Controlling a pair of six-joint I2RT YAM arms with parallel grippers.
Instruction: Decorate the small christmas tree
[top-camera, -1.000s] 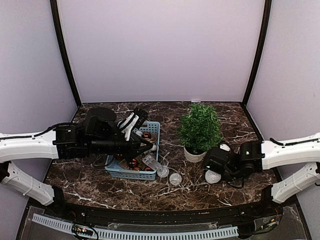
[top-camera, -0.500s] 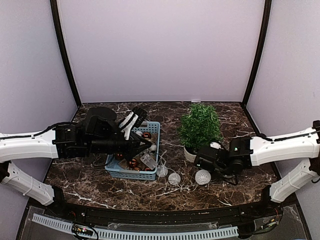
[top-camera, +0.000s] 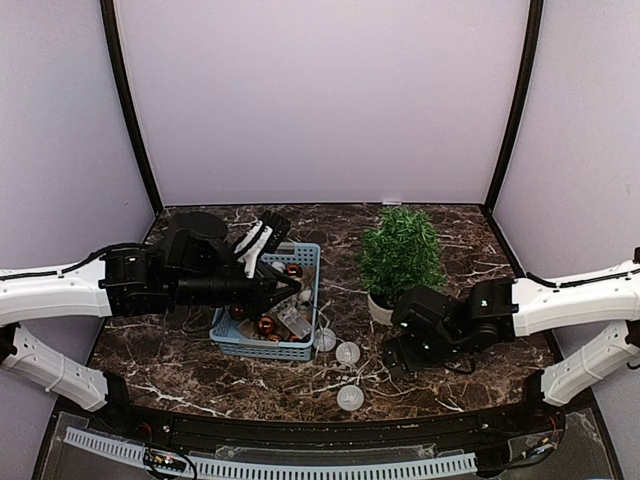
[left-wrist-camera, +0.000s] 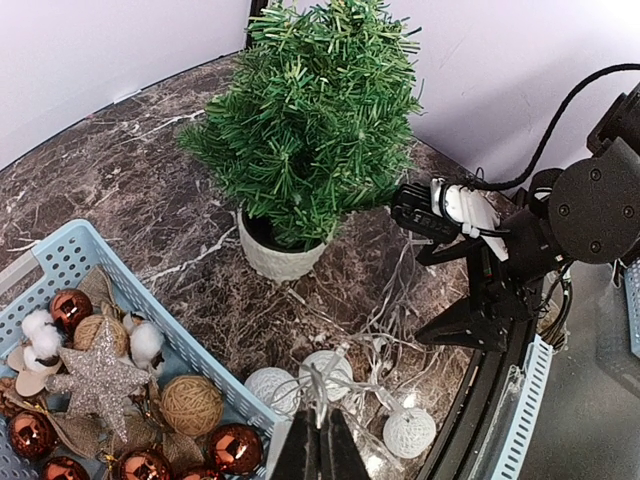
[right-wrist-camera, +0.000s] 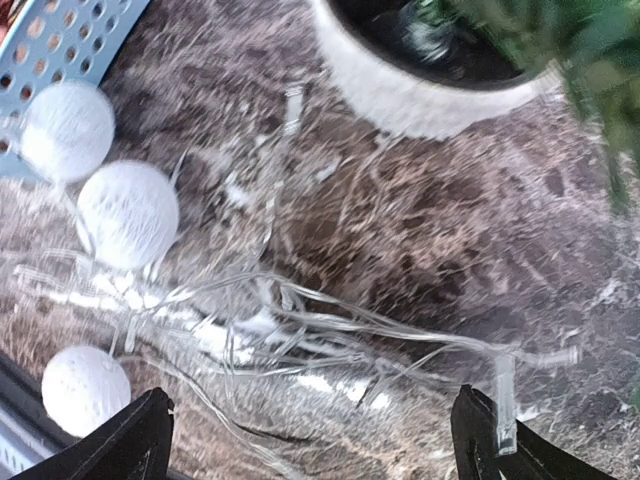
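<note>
We hold the light string pinched in our fully closed left hand, seemingly to lift it, while our right hand, wide open and empty, hovers over its tangle just beside the small christmas tree, right of centre on the tabletop.

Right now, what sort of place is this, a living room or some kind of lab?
Most likely a robot test booth, not a home: plain pale lilac wall panels with black corner posts box in a dark marble-patterned table, and two white-and-black robot arms reach over it.
</note>
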